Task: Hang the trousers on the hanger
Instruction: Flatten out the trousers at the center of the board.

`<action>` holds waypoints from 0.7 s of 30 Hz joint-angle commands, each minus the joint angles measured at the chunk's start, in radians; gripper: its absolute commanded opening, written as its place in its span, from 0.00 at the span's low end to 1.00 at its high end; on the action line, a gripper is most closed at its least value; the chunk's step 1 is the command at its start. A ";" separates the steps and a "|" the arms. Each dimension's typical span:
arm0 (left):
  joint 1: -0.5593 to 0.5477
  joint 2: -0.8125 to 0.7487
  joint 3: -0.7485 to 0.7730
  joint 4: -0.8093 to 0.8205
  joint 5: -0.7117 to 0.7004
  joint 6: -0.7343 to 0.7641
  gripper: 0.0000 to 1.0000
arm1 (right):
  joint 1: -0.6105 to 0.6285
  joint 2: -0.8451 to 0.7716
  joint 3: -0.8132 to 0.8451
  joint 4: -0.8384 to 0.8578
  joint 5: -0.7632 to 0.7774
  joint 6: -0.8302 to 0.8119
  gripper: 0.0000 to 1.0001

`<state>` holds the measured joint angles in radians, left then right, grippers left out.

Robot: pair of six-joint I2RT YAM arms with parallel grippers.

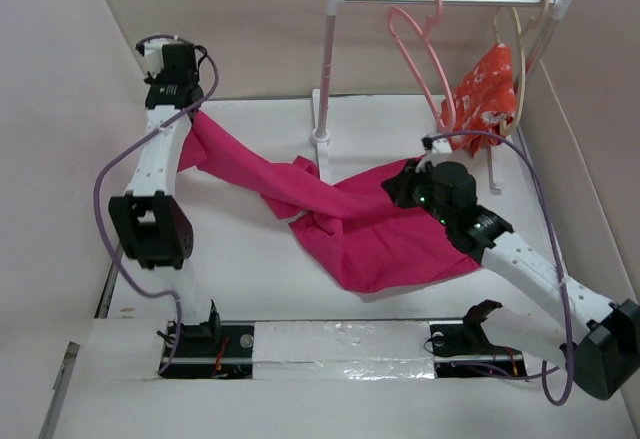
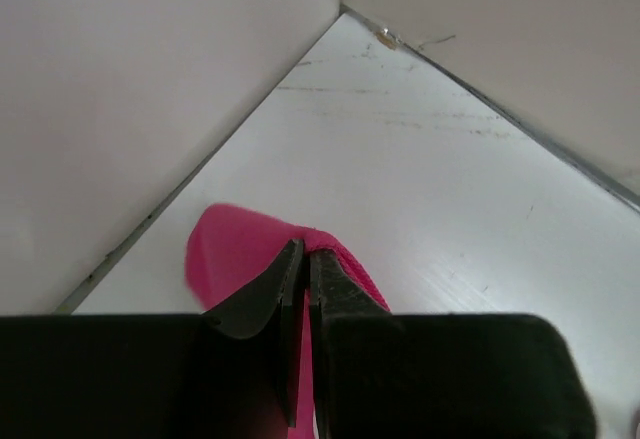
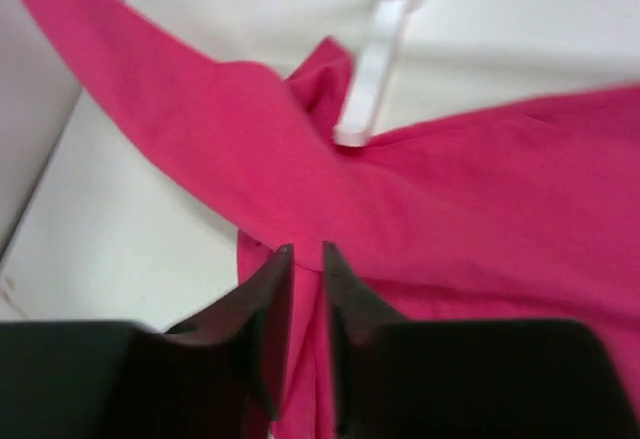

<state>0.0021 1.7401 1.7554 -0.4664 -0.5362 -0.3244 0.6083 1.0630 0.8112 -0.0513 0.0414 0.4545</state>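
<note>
The magenta-pink trousers [image 1: 370,229] lie spread over the middle of the table, with one leg stretched up to the far left. My left gripper [image 1: 189,111] is shut on the end of that leg, which shows between its fingers in the left wrist view [image 2: 305,251] as a pink fold [image 2: 230,249]. My right gripper [image 1: 398,191] sits over the middle of the trousers, its jaws nearly closed and empty, well above the fabric [image 3: 305,259]. The salmon-pink hanger [image 1: 420,54] hangs empty on the rail at the back.
A white clothes rack [image 1: 325,79] stands at the back, its post foot on the trousers' edge [image 3: 372,69]. A cream hanger with an orange-red flowered garment [image 1: 488,89] hangs at the rail's right end. Walls close in on the left, the back and the right.
</note>
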 commanded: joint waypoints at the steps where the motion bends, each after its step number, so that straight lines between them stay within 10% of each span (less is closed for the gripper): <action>1: 0.018 0.131 0.254 -0.104 -0.091 -0.011 0.00 | -0.111 -0.086 -0.084 -0.024 0.069 0.047 0.03; 6: -0.055 0.187 0.185 -0.062 0.004 -0.042 0.40 | -0.298 -0.199 -0.266 0.059 0.025 0.116 0.03; 9: -0.148 0.043 -0.013 0.122 0.030 -0.051 0.73 | -0.451 -0.198 -0.314 0.111 -0.009 0.154 0.31; 13: -0.364 -0.164 -0.294 0.286 0.003 -0.159 0.74 | -0.648 -0.121 -0.342 0.162 -0.119 0.199 0.79; 21: -0.741 -0.602 -1.059 0.517 -0.086 -0.436 0.65 | -0.852 0.028 -0.357 0.197 -0.078 0.233 0.86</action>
<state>-0.7456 1.1835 0.8593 -0.0296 -0.5411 -0.6041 -0.2020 1.0691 0.4572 0.0765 -0.0353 0.6624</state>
